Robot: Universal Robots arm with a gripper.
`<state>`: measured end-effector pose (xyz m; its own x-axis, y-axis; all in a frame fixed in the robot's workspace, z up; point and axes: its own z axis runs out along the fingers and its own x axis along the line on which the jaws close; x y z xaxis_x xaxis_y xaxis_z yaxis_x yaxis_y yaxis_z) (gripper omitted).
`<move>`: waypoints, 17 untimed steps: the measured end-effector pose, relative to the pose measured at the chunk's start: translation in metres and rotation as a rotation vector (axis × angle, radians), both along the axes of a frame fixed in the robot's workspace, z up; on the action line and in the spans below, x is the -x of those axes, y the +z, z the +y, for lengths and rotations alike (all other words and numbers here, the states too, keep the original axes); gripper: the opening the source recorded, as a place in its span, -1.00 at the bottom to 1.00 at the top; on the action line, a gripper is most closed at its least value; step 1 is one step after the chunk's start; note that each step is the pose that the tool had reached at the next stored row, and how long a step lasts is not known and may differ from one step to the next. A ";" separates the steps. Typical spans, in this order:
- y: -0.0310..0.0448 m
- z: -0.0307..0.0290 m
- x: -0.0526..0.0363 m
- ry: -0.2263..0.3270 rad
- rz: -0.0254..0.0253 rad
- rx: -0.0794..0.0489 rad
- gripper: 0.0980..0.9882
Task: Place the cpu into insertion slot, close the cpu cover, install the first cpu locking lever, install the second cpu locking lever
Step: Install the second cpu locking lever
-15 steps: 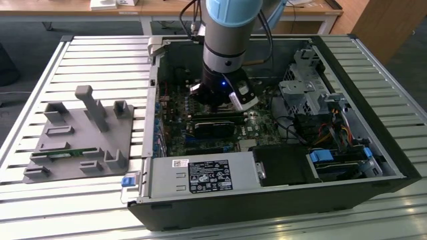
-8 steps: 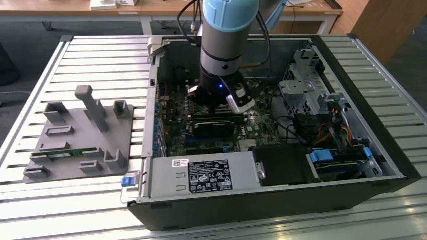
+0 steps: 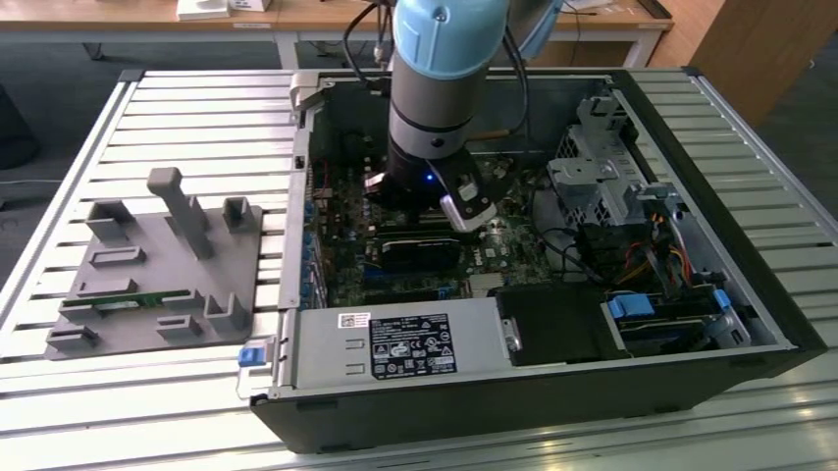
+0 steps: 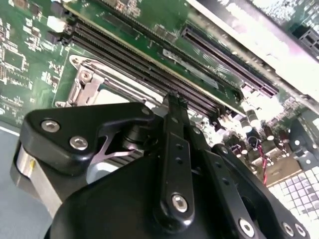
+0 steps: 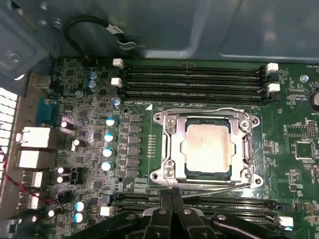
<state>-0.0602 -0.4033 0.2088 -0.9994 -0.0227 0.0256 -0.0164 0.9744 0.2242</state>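
Observation:
In the first wrist view the cpu, a square chip with a dull grey face, lies in the insertion slot. The silvery cpu cover lies flat around it, and the chip shows through its window. One thin wire lever runs along one side of the socket and another along the opposite side. My gripper is shut, fingertips together at the socket's edge by that second lever. The second wrist view shows the gripper just beside the socket frame. In the exterior view the gripper reaches down into the computer case.
Long black memory slots flank the socket on two sides. A black card sits on the board near the arm. Drive cages and cables fill the case on the exterior view's right. A grey fixture rests on the slatted table outside it.

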 end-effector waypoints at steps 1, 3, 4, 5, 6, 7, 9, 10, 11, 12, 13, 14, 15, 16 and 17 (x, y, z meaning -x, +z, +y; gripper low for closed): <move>0.0000 -0.0013 0.0010 0.000 0.0000 -0.008 -0.98; -0.0001 -0.0038 0.0024 0.000 -0.0002 -0.025 -0.98; -0.0004 -0.0049 0.0032 0.000 -0.0002 -0.032 -0.98; -0.0007 -0.0056 0.0040 0.000 -0.0002 -0.039 -0.98; -0.0013 -0.0063 0.0047 0.000 -0.0002 -0.046 -0.98; -0.0018 -0.0067 0.0052 0.000 -0.0002 -0.052 -0.98; -0.0034 -0.0068 0.0057 0.000 -0.0001 -0.063 -0.98; -0.0046 -0.0068 0.0057 0.000 -0.0002 -0.066 -0.98; -0.0055 -0.0068 0.0058 0.000 -0.0001 -0.069 -0.98; -0.0065 -0.0068 0.0060 0.000 -0.0002 -0.074 -0.98; -0.0072 -0.0069 0.0065 0.000 -0.0001 -0.078 -0.98; -0.0079 -0.0069 0.0072 0.000 -0.0001 -0.083 -0.98; -0.0092 -0.0067 0.0079 0.000 -0.0003 -0.085 -0.98; -0.0105 -0.0067 0.0086 0.000 -0.0003 -0.087 -0.98; -0.0118 -0.0068 0.0091 0.000 -0.0002 -0.088 -0.98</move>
